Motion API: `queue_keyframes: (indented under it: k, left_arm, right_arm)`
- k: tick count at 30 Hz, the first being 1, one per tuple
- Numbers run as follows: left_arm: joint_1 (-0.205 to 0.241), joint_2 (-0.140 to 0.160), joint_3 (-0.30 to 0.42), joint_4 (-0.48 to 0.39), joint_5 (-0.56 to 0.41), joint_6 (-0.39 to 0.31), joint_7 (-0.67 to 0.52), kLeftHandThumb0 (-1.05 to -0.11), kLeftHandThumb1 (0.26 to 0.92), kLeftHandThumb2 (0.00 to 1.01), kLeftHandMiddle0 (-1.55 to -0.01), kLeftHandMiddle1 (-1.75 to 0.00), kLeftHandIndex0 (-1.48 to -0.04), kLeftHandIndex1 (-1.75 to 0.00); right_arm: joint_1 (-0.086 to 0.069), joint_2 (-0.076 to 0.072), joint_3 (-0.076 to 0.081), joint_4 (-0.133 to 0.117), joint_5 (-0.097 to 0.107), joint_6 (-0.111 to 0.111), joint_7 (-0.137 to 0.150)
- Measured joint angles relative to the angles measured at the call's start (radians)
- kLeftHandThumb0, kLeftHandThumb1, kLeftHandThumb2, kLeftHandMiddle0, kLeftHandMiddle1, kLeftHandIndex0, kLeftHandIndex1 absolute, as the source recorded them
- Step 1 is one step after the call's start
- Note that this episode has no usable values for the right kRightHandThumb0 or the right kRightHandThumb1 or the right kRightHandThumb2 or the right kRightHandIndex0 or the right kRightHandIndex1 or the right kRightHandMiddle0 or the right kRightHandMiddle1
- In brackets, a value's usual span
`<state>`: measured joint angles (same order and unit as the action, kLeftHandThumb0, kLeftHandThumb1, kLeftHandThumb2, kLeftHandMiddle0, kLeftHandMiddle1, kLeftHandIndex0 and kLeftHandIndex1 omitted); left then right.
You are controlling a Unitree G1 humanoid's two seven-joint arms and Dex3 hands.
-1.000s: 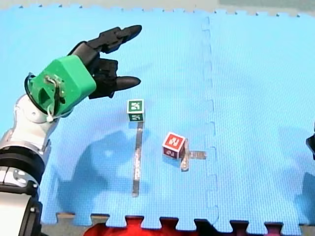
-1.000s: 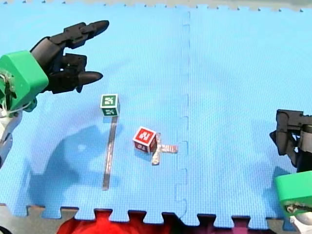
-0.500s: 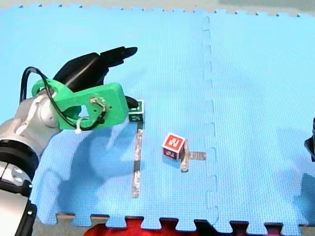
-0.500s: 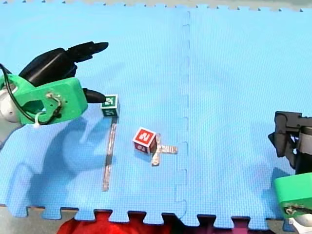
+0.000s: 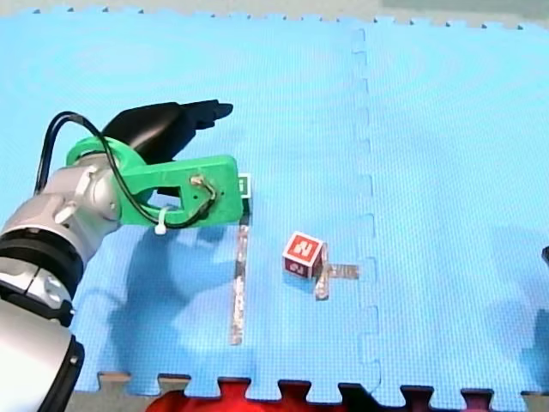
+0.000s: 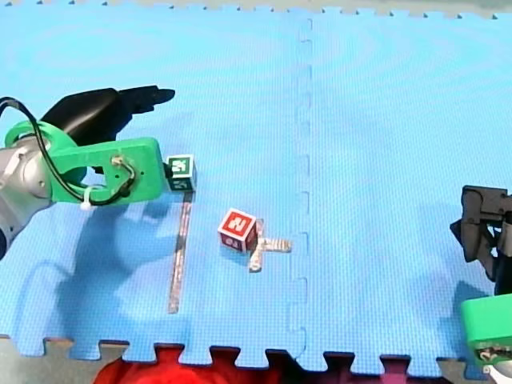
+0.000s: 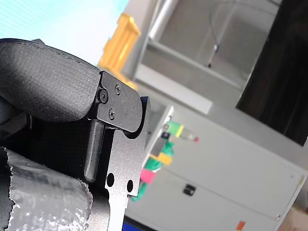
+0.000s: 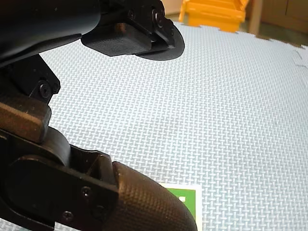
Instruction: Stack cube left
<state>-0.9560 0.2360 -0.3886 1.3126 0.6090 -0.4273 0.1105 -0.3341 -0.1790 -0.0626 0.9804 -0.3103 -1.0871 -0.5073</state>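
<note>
Two cubes sit on the blue foam mat (image 5: 429, 129). First head view: the left hand (image 5: 163, 129), uncurled and empty, is just beside the green cube (image 5: 244, 184); the red cube (image 5: 303, 253) sits apart. Second head view: the right hand (image 6: 482, 232) is low at the mat's edge; I cannot tell its grip. Second wrist view: a fingertip (image 8: 154, 211) is next to the green cube. Probably light, rigid and smooth; pinch opposite side faces.

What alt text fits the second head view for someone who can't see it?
The open left robot hand is next to a green cube on a blue foam mat, not holding it. A red cube sits apart, nearer the mat's middle, beside tape; the right robot hand is at the lower right edge.
</note>
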Motion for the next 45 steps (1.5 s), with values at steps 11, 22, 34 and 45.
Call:
queue_keyframes:
  k: [11, 22, 34, 45]
  left_arm:
    - [-0.02, -0.002, 0.005, 0.001, -0.032, 0.013, -0.039, -1.048, 0.886, 0.01, -0.79, -1.75, -0.4, -0.01]
    - [-0.028, -0.005, -0.001, 0.006, -0.033, 0.026, -0.088, -1.048, 0.899, 0.0, -0.77, -1.64, -0.4, 0.0]
    - [-0.019, -0.01, -0.05, 0.005, 0.01, 0.022, -0.062, -1.048, 0.92, 0.01, -0.84, -1.75, -0.38, 0.0]
    - [-0.001, -0.017, -0.057, -0.001, 0.007, 0.043, -0.056, -1.048, 0.912, 0.0, -0.93, -1.75, -0.37, 0.0]
  right_arm:
    - [0.008, 0.0, 0.001, -0.018, -0.007, 0.007, -0.006]
    - [0.014, 0.001, 0.001, -0.045, -0.008, 0.007, -0.007]
    - [0.019, -0.008, 0.001, -0.053, -0.013, -0.004, -0.004]
    - [0.036, -0.008, -0.003, -0.09, -0.007, -0.001, 0.011]
